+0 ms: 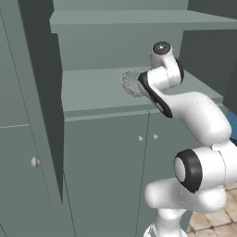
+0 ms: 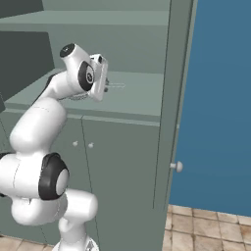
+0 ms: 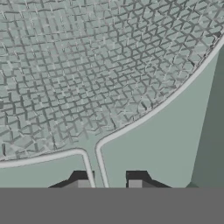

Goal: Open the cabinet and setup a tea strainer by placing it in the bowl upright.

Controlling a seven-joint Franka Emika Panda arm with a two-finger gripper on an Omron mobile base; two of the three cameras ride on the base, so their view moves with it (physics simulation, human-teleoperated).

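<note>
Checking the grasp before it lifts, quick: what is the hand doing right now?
Hand: closed on the handle of the tea strainer, which sits on the cabinet shelf.

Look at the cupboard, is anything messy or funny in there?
Nothing stands out. The cabinet doors are open, and the tea strainer sits on its shelf, unspilled and undamaged. The claw is closed around the strainer's thin wire handle.
</note>
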